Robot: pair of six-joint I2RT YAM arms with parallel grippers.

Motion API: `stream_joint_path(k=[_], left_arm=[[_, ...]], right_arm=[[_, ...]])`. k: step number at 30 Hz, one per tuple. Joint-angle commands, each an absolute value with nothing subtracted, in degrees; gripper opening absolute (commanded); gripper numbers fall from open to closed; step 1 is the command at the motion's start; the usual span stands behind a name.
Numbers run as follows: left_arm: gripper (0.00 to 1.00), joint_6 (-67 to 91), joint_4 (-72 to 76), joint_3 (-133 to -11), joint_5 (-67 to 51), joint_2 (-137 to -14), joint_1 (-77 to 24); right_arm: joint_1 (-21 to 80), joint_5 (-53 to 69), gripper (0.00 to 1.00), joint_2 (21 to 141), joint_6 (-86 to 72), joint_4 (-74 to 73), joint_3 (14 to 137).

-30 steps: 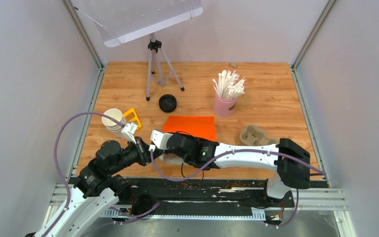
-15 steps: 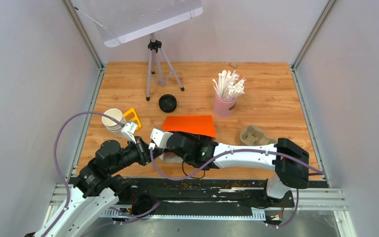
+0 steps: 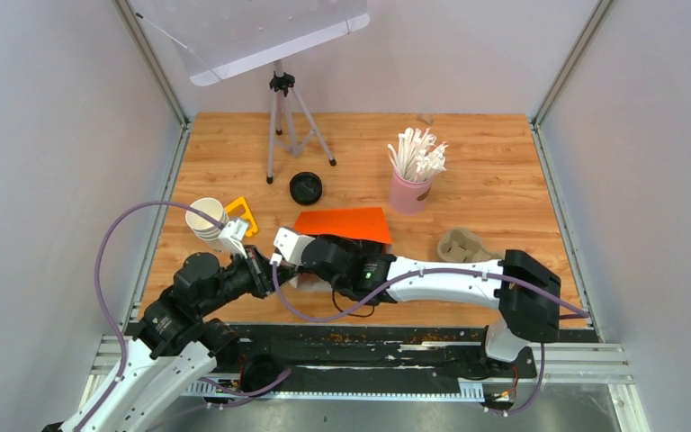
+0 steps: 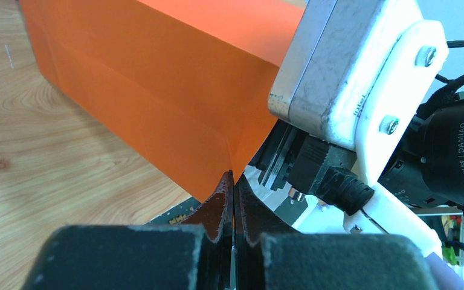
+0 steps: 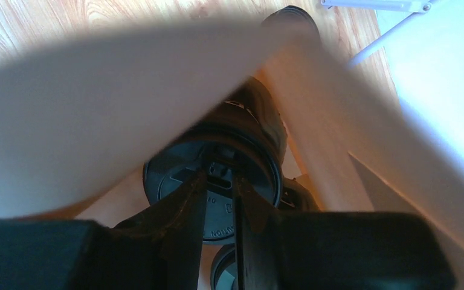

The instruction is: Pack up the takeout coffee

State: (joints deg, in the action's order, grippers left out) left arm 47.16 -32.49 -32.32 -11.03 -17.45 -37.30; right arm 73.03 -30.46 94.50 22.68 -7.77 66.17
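Well — left gripper [image 4: 233,182] tight on orange bag [image 4: 157,78].

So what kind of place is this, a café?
Probably a robot test booth, not a café: plain grey walls box in a wooden table with two arms bolted on, and props such as a pink cup of straws, pulp cup tray and orange paper bag.

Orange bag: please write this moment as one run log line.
left end effector: shut on orange bag edge | right end effector: slightly open at orange bag
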Motion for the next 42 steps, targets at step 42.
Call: stream_joint_path(k=[42], left_arm=[[0.0,54.8,-44.48,-53.37,1.6,-32.9,-37.36]], right_arm=[[65.35,-19.94,0.36,70.68,10.07,-26.16,84.08]])
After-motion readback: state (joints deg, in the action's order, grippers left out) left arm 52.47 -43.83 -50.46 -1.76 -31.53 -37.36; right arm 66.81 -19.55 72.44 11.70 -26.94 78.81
